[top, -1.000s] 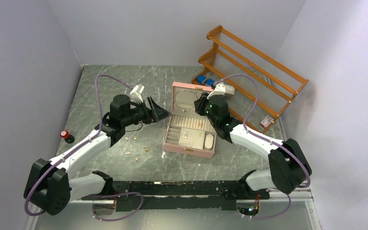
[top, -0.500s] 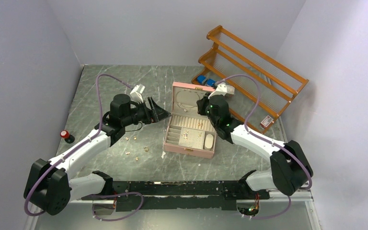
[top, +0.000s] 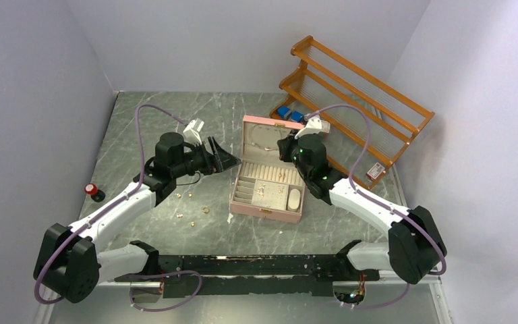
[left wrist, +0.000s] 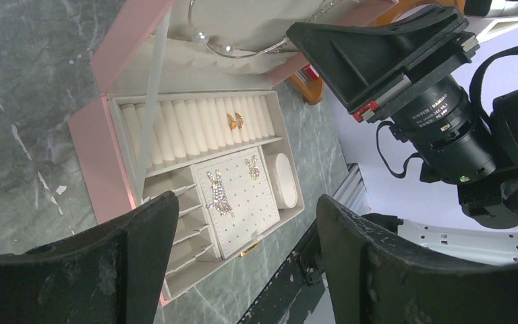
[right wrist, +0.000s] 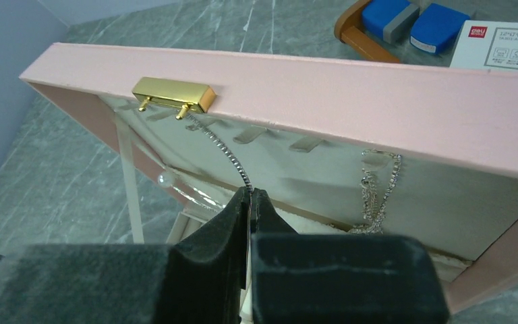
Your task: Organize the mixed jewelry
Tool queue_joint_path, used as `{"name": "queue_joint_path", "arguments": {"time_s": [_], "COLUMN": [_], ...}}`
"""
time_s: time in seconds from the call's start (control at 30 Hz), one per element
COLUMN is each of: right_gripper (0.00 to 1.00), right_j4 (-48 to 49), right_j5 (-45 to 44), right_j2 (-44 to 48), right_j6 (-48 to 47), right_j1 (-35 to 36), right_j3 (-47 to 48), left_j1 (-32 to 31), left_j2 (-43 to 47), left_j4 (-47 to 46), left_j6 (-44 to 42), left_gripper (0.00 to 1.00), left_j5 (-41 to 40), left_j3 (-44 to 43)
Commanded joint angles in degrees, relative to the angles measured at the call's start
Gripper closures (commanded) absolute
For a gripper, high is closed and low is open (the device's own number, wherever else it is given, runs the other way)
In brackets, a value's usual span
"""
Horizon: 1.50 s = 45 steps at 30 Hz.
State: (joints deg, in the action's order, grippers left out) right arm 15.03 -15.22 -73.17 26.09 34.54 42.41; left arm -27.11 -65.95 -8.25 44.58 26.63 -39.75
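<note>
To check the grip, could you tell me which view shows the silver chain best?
Right wrist: the chain runs from the lid into the shut right gripper. Left wrist shows only a thin strand; top view, nothing clear.

Landmark: gold clasp (right wrist: 173, 94) on rim of pink lid (right wrist: 378, 101). R gripper (right wrist: 250, 197) sits below-right of clasp, jaws pinched on thin silver chain (right wrist: 228, 155), which runs up to just under clasp. Wire w/ pearl bead (right wrist: 165, 179) lies below clasp, left of that chain. 2nd silver chain (right wrist: 378, 196) hangs well right of clasp, inside lid. White strap (right wrist: 130, 182) drops below-left of clasp. Blue blocks (right wrist: 391, 15), white label card (right wrist: 502, 44) & orange wood foot (right wrist: 359, 34) are up-right of clasp, beyond lid, on grey marble top (right wrist: 74, 189).
</note>
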Motion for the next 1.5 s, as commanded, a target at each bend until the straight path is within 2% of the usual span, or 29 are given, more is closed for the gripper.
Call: {"name": "queue_joint_path", "arguments": {"time_s": [0.0,0.27,0.6,0.67,0.97,1.07,1.2,1.33,1.47], "right_gripper": [0.97,0.95,0.88,0.84,0.57,0.53,0.53,0.54,0.54], "right_j4": [1.0,-2.5,-5.5,-5.9,-11.1,-14.6,-22.8,-28.3,-27.8], "right_j5": [-1.6,-3.3,-3.1,-3.1,-3.1,-3.4,-6.2,-8.1,-7.3], "right_j2": [1.4,-1.9,-4.8,-4.6,0.0,2.6,5.8,7.4,8.7], "right_j6": [-0.3,1.6,3.1,3.5,8.4,15.0,28.7,43.0,53.8], "right_j1": [0.2,0.2,0.2,0.2,-0.1,-0.3,-0.5,-0.5,-0.5], "right_j3": [0.9,3.7,5.1,5.1,6.0,6.3,5.1,3.2,-0.6], "left_j1": [-0.4,-0.4,-0.4,-0.4,-0.4,-0.4,-0.8,-3.5,-7.9], "left_j2": [-0.1,0.3,0.5,0.8,1.6,1.9,1.9,-0.1,-4.9], "left_j4": [-1.0,-0.4,0.3,0.5,4.7,8.0,13.1,13.4,11.7], "left_j6": [-0.5,-0.8,-1.1,-1.2,-3.1,-4.5,-6.4,-5.7,-2.5], "left_gripper": [0.21,0.21,0.21,0.21,0.15,0.12,0.06,0.08,0.13], "left_j5": [-0.5,-0.9,-0.8,-0.9,-1.4,-2.2,-3.2,-6.2,-13.2], "left_j3": [-1.3,-1.4,-1.7,-1.8,-4.0,-5.9,-8.4,-10.0,-12.1]}}
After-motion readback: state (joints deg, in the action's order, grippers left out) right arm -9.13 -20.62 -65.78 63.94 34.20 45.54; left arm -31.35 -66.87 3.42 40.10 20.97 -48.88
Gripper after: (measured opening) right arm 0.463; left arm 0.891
